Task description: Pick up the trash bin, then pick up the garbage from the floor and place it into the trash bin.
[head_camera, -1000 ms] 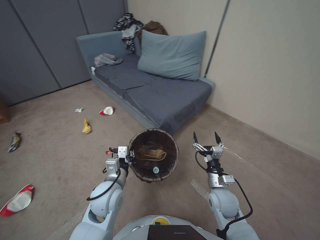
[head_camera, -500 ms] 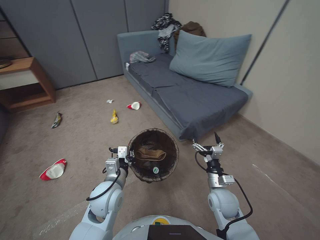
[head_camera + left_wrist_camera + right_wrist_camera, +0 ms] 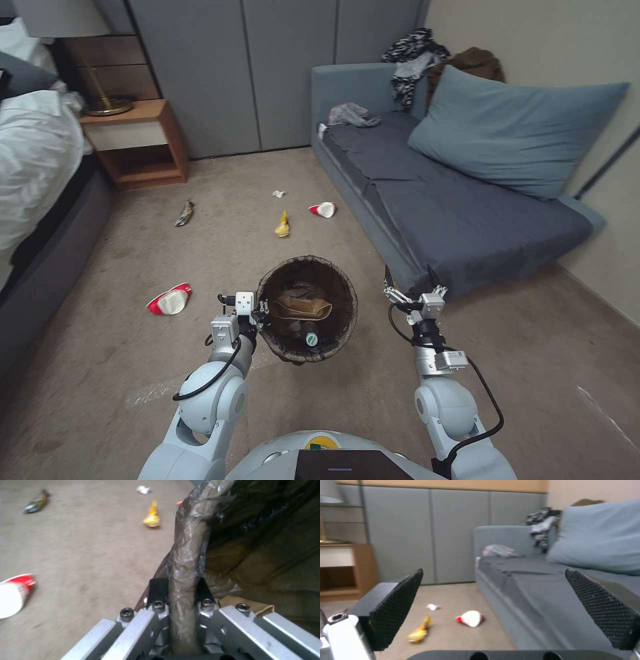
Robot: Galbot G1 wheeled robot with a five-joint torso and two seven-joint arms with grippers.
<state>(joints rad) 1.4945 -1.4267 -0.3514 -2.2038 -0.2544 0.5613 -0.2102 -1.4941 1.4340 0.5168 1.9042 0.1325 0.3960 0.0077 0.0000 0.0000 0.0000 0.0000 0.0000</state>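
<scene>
Left tool [image 3: 178, 590] pinches the bag-wrapped rim of the trash bin [image 3: 273, 347], one finger inside and one outside, at the bin's 9 o'clock edge. That grip carries the bin off the floor with its mouth facing up, ready to take what is dropped in. Inside lie a brown paper piece [image 3: 301, 307] and a clear bottle with green cap [image 3: 311, 339].

Right tool [image 3: 409, 279] sits at the bin's 3 o'clock, well apart from it, fingers spread and holding nothing; I judge it is kept free for the picking.

More garbage lies on the floor ahead: a yellow wrapper [image 3: 283, 225] and a red-and-white cup [image 3: 324, 209] toward 12 o'clock, a white wad [image 3: 279, 194] beyond them, a dark wrapper [image 3: 184, 213] at 11 o'clock, a crushed cup [image 3: 169, 299] at 9 o'clock. The sofa [image 3: 467, 220] stands at 2 o'clock, a bedside shelf [image 3: 133, 143] at 10 o'clock.
</scene>
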